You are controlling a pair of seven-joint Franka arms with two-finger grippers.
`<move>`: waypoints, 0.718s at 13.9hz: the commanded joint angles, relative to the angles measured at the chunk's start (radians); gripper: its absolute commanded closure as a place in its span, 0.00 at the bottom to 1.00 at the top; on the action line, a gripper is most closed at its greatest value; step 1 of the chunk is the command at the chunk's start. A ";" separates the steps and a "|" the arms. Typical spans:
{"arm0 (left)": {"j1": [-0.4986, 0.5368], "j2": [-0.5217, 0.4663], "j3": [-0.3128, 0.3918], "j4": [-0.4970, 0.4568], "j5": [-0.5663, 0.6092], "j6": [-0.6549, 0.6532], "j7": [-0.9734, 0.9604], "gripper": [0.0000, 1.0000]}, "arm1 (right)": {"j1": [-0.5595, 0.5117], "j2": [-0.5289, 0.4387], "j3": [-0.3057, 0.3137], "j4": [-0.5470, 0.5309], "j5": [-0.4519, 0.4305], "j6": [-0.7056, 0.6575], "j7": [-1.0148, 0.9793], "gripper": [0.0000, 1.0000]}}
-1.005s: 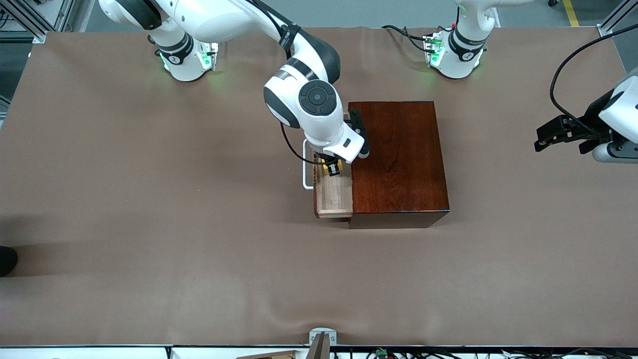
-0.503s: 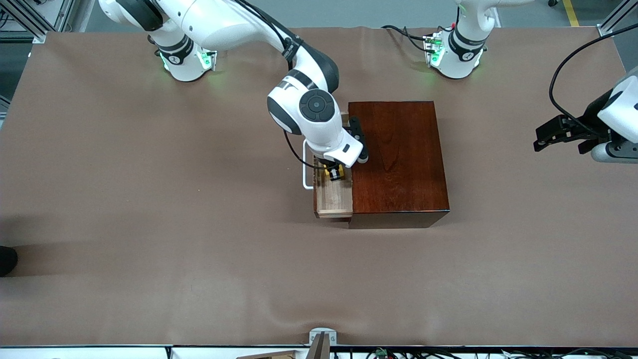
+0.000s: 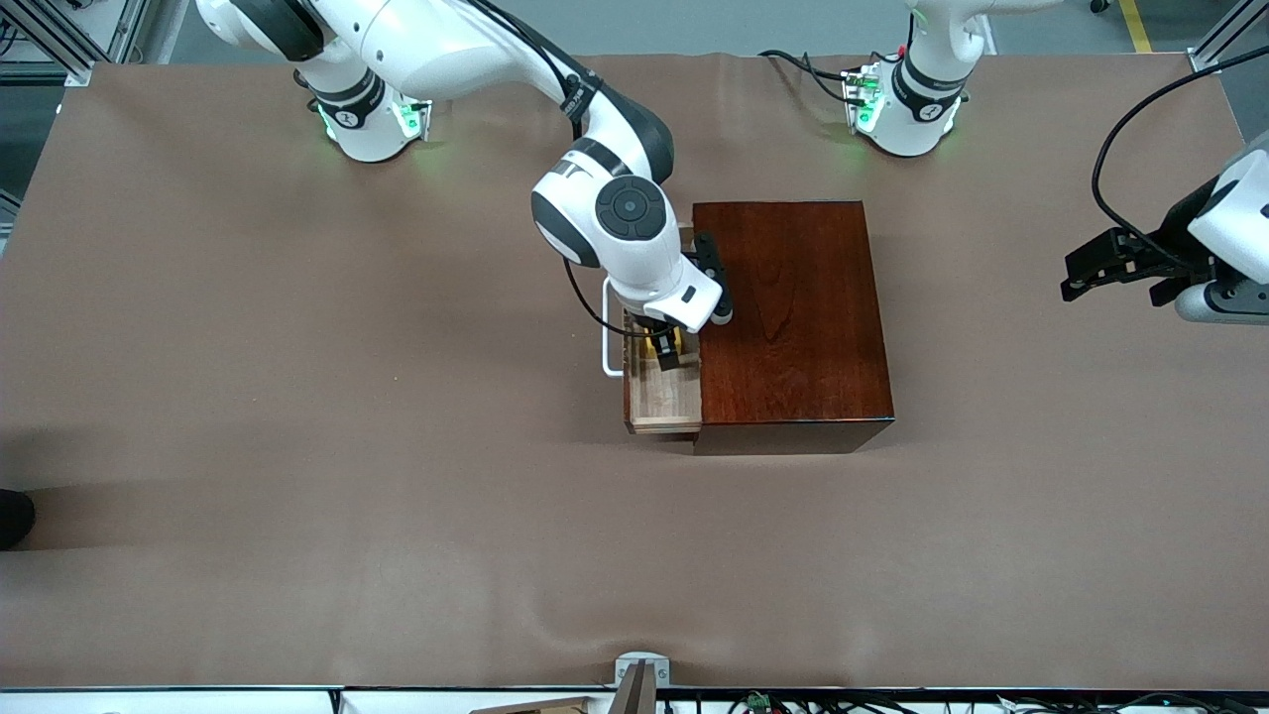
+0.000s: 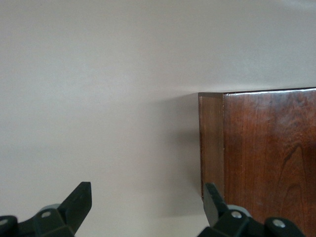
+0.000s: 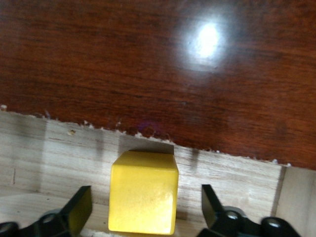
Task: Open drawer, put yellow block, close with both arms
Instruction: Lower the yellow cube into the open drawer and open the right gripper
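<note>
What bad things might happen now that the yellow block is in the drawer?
The right gripper hangs low in the open drawer, jaws spread on each side of the yellow block. Lifting crookedly, it might nudge the block or catch the wooden box. If the drawer closes too early, it might hit that gripper. The left gripper waits open beside the box.

A wide desk (image 3: pixel 297 397) fills the view, covered in a matte brown cloth (image 3: pixel 892 555) with soft creases toward the camera's edge. Along that edge runs a white rail (image 3: pixel 169 699) with a small grey bracket (image 3: pixel 641 666) at its middle. Past the desk's top edge lies grey floor (image 3: pixel 773 25) with a yellow line (image 3: pixel 1136 25), and aluminium framing (image 3: pixel 1224 35) stands at the corners. Lighting is even and soft.
</note>
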 commanded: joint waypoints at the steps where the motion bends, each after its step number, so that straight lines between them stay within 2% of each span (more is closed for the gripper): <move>1: 0.001 -0.017 -0.002 0.001 -0.003 -0.003 0.020 0.00 | 0.001 -0.020 -0.002 0.001 -0.026 -0.009 0.021 0.00; 8: -0.001 -0.017 -0.002 0.001 -0.003 -0.005 0.011 0.00 | -0.033 -0.058 0.001 0.006 -0.008 -0.047 0.016 0.00; 10: 0.001 -0.017 -0.002 0.003 -0.004 -0.003 0.015 0.00 | -0.088 -0.083 0.009 0.009 -0.006 -0.084 0.015 0.00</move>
